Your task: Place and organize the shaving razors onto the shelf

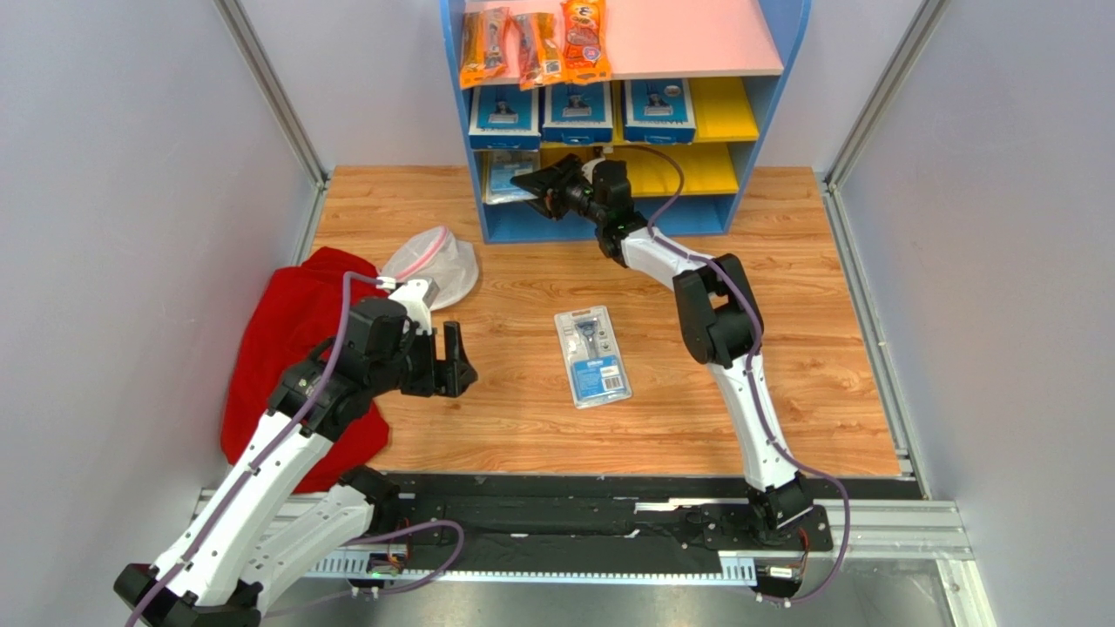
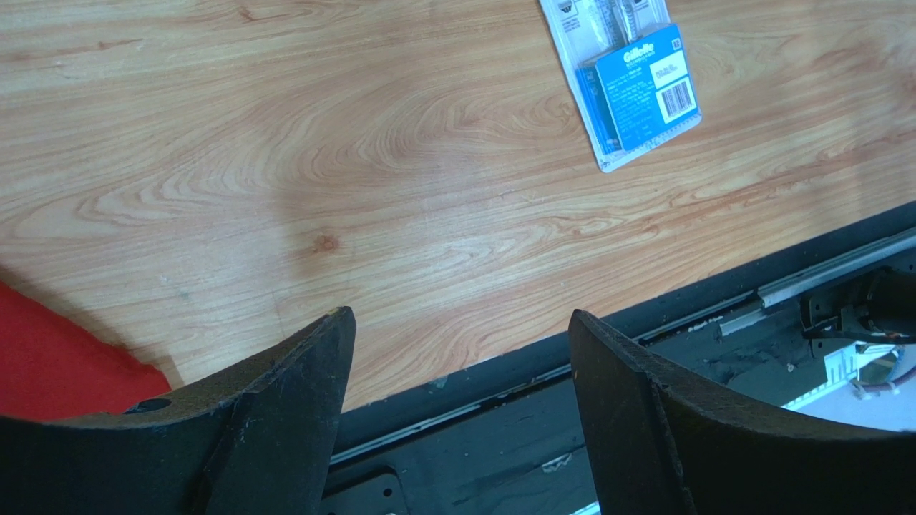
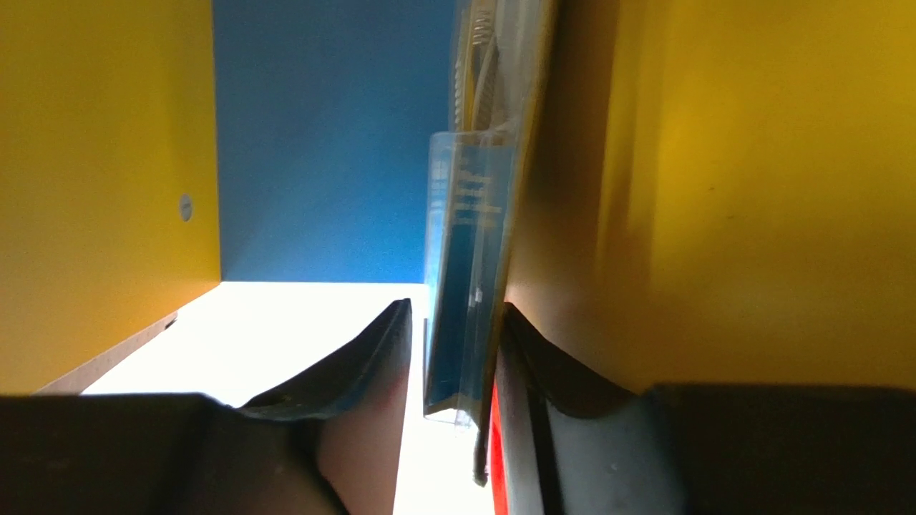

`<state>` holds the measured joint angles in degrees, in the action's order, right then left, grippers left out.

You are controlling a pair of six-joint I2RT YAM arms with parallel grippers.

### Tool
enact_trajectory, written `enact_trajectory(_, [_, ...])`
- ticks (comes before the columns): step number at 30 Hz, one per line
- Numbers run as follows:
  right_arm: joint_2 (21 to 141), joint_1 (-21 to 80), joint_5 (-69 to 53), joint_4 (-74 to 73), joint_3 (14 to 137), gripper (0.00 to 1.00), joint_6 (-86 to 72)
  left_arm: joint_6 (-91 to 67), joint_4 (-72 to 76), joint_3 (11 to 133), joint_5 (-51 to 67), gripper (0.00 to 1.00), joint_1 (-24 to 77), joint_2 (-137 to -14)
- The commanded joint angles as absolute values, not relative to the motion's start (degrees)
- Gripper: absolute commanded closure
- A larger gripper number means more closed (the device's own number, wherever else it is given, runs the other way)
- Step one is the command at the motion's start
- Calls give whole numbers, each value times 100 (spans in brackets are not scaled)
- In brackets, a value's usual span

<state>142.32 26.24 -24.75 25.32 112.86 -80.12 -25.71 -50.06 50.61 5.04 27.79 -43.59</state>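
Observation:
The shelf (image 1: 766,131) stands at the far edge, with three blue shaving razor packs (image 1: 577,110) side by side on its upper yellow board. My right gripper (image 1: 530,180) reaches into the lower compartment, where a paler pack (image 1: 504,174) stands. In the right wrist view that pack (image 3: 468,268) sits between my jaws (image 3: 454,311). It leans on the right finger, with a gap to the left finger. Another razor pack (image 1: 592,355) lies flat on the table's middle. My left gripper (image 1: 454,370) hovers open and empty to its left, and the same pack (image 2: 629,91) shows in the left wrist view.
Three orange razor packets (image 1: 534,46) lie on the pink top board. A red cloth (image 1: 295,340) and a pale pink-rimmed bag (image 1: 439,265) lie at the left. The black base rail (image 2: 645,376) runs along the near edge. Grey walls close in both sides.

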Motion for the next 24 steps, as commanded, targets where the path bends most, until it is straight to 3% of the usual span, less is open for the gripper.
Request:
enact_trajectory(1, [14054,2672,-2470,2663,11083,59,-7893,-2584,-4834,5062,527,19,2856,-4298])
enact_trajectory(10, [13439,2672,-2320,2628,10135,39,-7603,-2602,-4834,5054,510,19,2909,-4289])
enact_trajectory(24, [13184,2689,-2294,2391,9782,35,-7427,-2602,-4834,5054,501,20,2935,-4307])
